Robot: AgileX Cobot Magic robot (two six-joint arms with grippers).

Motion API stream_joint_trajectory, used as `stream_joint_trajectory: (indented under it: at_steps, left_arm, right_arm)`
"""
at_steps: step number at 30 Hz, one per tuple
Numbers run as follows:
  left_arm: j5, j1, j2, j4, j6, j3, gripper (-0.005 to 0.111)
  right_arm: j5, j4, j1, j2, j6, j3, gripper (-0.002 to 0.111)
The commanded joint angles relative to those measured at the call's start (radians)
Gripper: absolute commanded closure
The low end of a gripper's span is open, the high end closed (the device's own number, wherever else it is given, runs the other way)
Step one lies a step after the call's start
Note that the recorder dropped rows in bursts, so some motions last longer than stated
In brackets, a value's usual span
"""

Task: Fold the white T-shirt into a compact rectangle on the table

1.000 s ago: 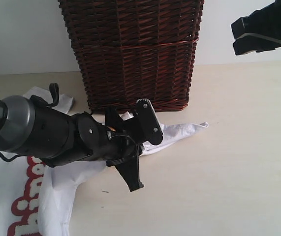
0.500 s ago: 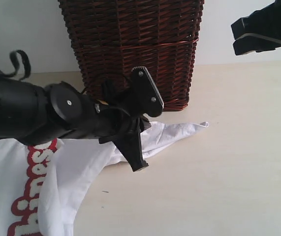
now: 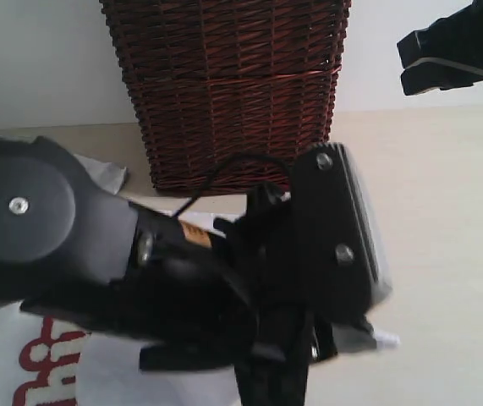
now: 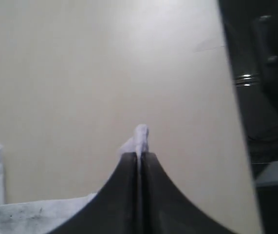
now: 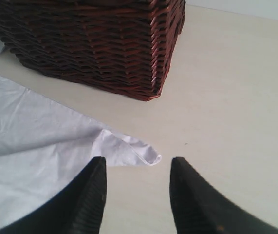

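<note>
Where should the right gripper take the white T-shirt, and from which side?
Likely the pointed corner of the white T-shirt, lying flat on the table near the wicker basket. Come down from the bare-table side: the right gripper is open, the tip lies almost between its fingers, and the fabric is folded over there.

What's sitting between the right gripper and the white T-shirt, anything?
Nothing visible. In the right wrist view, the open right gripper frames a corner of the white T-shirt, which lies on the table with no object in between. The wicker basket stands beyond that corner, off the path.
</note>
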Motion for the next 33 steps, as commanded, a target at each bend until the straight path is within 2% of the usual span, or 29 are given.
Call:
stream_joint_trajectory:
  at_steps: [1, 6, 11, 13, 14, 16, 18, 20, 22, 24, 26, 28, 30, 33]
  left_arm:
    - [0.133, -0.091, -0.025, -0.003, -0.063, 0.039, 0.107]
    - [0.200, -0.229, -0.019, -0.004, -0.089, 0.069, 0.107]
    - [0.218, -0.290, -0.001, -0.007, -0.152, 0.079, 0.105]
    - [0.218, -0.292, 0.015, -0.007, -0.176, 0.080, 0.096]
    - [0.218, -0.292, 0.020, -0.007, -0.181, 0.080, 0.087]
    - [0.218, -0.292, 0.024, 0.001, -0.183, 0.080, 0.068]
    - [0.187, -0.286, 0.019, 0.031, -0.217, 0.080, 0.044]
    - [0.133, -0.265, 0.000, 0.100, -0.317, 0.080, 0.037]
    - [0.098, -0.229, -0.027, 0.219, -0.464, 0.080, 0.043]
    - [0.094, -0.166, -0.066, 0.385, -0.617, 0.080, 0.057]
    - [0.094, -0.073, -0.102, 0.580, -0.801, 0.080, 0.073]
    - [0.097, 0.031, -0.130, 0.745, -0.966, 0.080, 0.091]
    - [0.085, 0.171, -0.144, 0.859, -1.115, 0.080, 0.107]
    - [0.011, 0.396, -0.127, 0.881, -1.250, 0.080, 0.107]
  right_arm:
    - [-0.005, 0.006, 0.000, -0.010, -0.008, 0.002, 0.066]
    - [-0.003, 0.006, 0.000, -0.010, -0.008, 0.002, 0.066]
    - [0.006, 0.006, 0.000, -0.010, -0.008, 0.004, 0.066]
    - [0.016, 0.006, 0.000, -0.010, -0.008, 0.004, 0.066]
    - [0.016, 0.006, 0.000, -0.010, -0.008, 0.007, 0.066]
    - [0.018, 0.006, 0.000, -0.010, -0.009, 0.011, 0.066]
    - [0.024, 0.006, 0.000, -0.006, -0.009, 0.011, 0.066]
    - [0.031, 0.006, 0.000, 0.003, -0.009, 0.011, 0.068]
    - [0.044, 0.006, 0.000, 0.020, -0.009, 0.011, 0.072]
    - [0.059, 0.008, 0.000, 0.043, -0.019, 0.011, 0.078]
    - [0.067, 0.017, 0.000, 0.065, -0.026, 0.011, 0.086]
    - [0.073, 0.045, 0.000, 0.085, -0.063, 0.011, 0.096]
    - [0.075, 0.098, 0.000, 0.109, -0.108, 0.016, 0.106]
    - [0.052, 0.210, 0.006, 0.152, -0.192, 0.050, 0.108]
